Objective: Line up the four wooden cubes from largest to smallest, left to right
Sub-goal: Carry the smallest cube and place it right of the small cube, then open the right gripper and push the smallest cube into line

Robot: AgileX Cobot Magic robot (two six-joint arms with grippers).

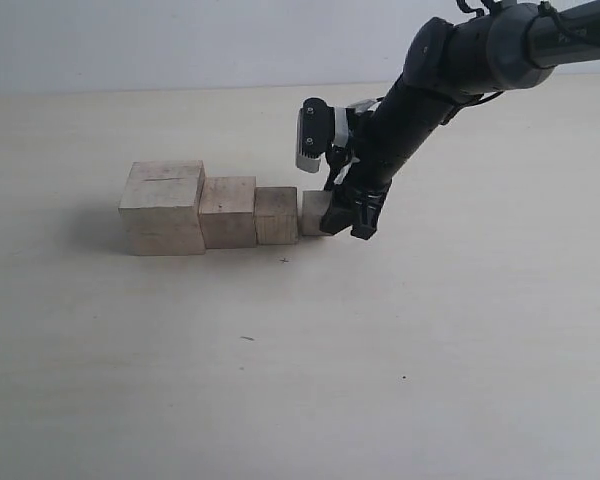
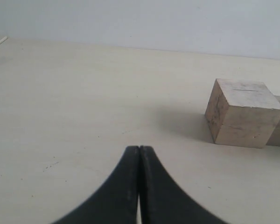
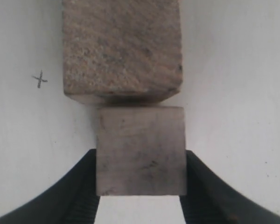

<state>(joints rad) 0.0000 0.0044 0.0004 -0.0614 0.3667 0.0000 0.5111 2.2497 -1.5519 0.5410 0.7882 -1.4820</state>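
The four wooden cubes stand in a row on the table. From the left come the largest cube (image 1: 163,205) with a dark crack on top, the second cube (image 1: 227,210), the third cube (image 1: 276,214) and the smallest cube (image 1: 313,213). My right gripper (image 1: 342,225) reaches down at the row's right end. In the right wrist view the gripper (image 3: 140,158) is shut on the smallest cube (image 3: 140,149), which sits just short of the third cube (image 3: 122,46). My left gripper (image 2: 139,149) is shut on nothing and is out of the exterior view. It faces the largest cube (image 2: 242,112) from a distance.
A small pencilled cross (image 1: 284,261) marks the table just in front of the row, and shows again as a cross (image 3: 39,79) in the right wrist view. A short dark fleck (image 1: 247,338) lies nearer the front. The pale table (image 1: 430,380) ends at a grey wall behind.
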